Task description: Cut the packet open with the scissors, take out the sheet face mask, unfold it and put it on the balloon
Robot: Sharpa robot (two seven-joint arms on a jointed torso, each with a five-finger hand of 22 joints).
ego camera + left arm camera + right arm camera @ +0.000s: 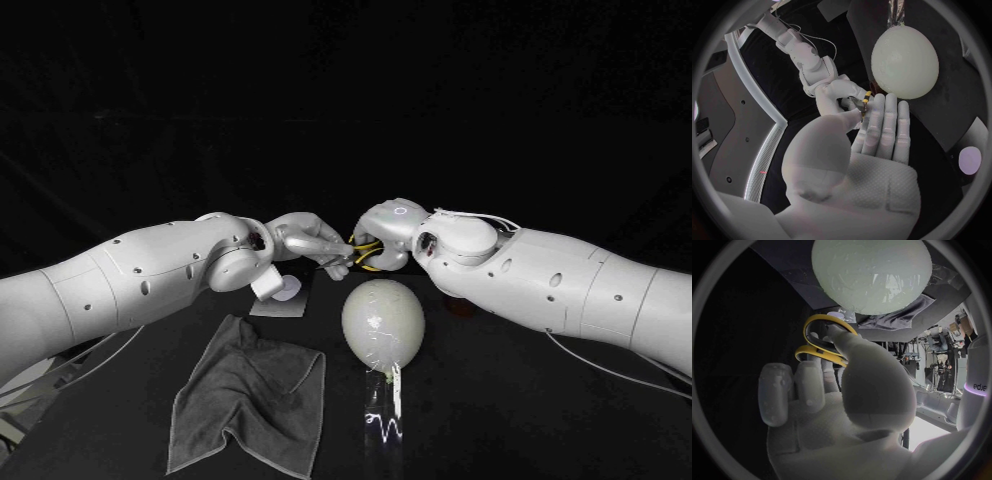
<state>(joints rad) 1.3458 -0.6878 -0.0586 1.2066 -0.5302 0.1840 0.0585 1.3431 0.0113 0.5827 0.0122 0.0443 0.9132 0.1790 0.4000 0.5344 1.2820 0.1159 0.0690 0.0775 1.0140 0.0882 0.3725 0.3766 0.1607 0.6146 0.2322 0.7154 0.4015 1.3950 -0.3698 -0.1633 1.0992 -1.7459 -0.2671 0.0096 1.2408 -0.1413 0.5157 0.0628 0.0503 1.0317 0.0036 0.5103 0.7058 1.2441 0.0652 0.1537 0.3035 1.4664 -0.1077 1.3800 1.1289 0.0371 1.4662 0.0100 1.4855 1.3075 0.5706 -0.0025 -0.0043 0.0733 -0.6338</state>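
Near left on the black table (498,425): rumpled grey cloth (245,395). Just right of it: pale balloon (382,322), lying on its side. Beyond the cloth, under the left wrist: flat grey packet (278,306). Just beyond the balloon: 2 hands meeting fingertip to fingertip. Right hand (392,222): clenched round the yellow handles of the scissors (368,258). Left hand (310,240): fingers straight, at the blades; grasping them.

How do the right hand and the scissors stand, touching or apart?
Touching. In the right wrist view the right hand has fingers through the yellow handle loops of the scissors, pressing on them.
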